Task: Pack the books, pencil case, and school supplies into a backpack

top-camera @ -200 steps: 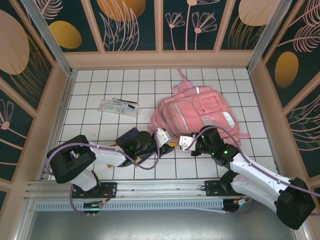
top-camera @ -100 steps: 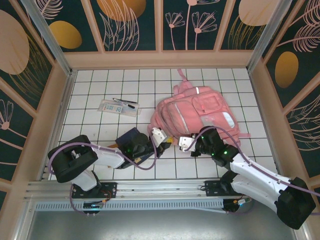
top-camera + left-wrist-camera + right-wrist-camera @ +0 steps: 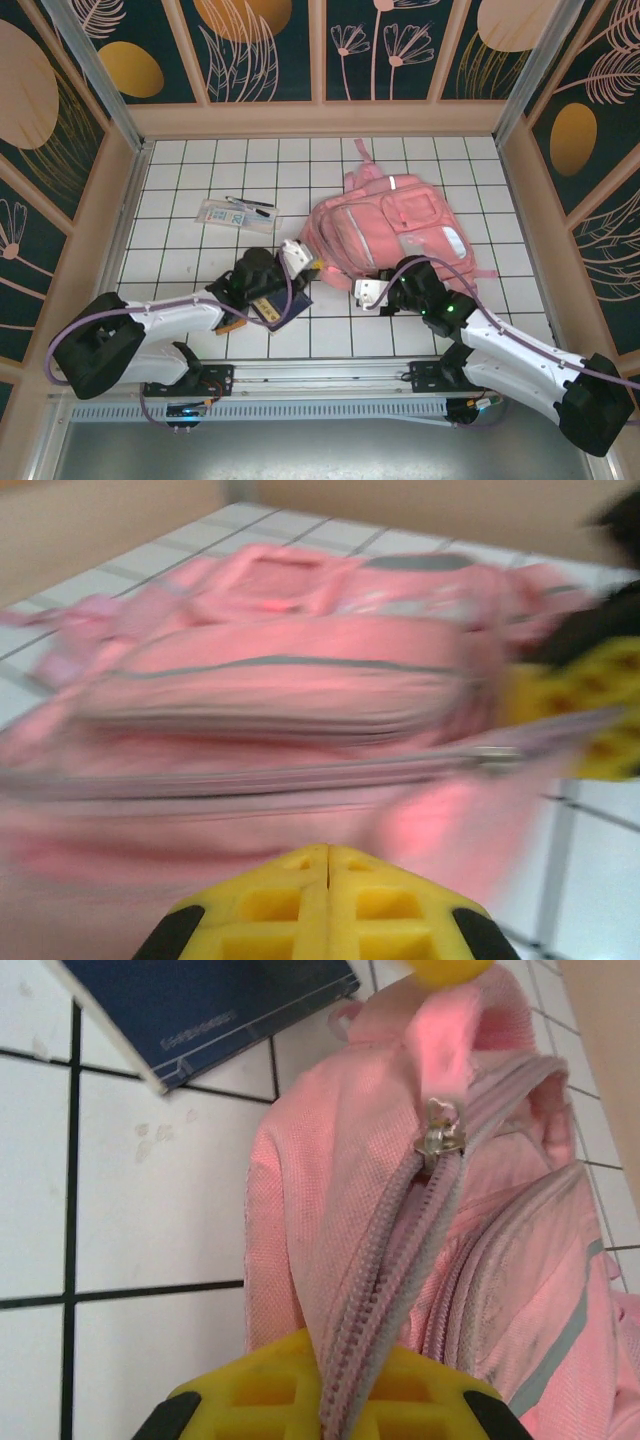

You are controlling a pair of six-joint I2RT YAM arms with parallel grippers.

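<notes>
Right pincer (image 3: 320,1385) is clamping the backpack (image 3: 300,1240) seam, zip pull (image 3: 440,1138) lying straight ahead. Left pincer (image 3: 327,855) is hovering beyond, shut, empty.

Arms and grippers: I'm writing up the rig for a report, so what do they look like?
The left arm and right arm each have white links between bulky black joints, with a lilac cable looping alongside. The left gripper and right gripper have yellow fingers with square recesses, on black bases.

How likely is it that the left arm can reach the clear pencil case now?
Likely yes: the pencil case lies on open tiles beyond the left gripper, nothing between them; its shut jaws must open first.
</notes>
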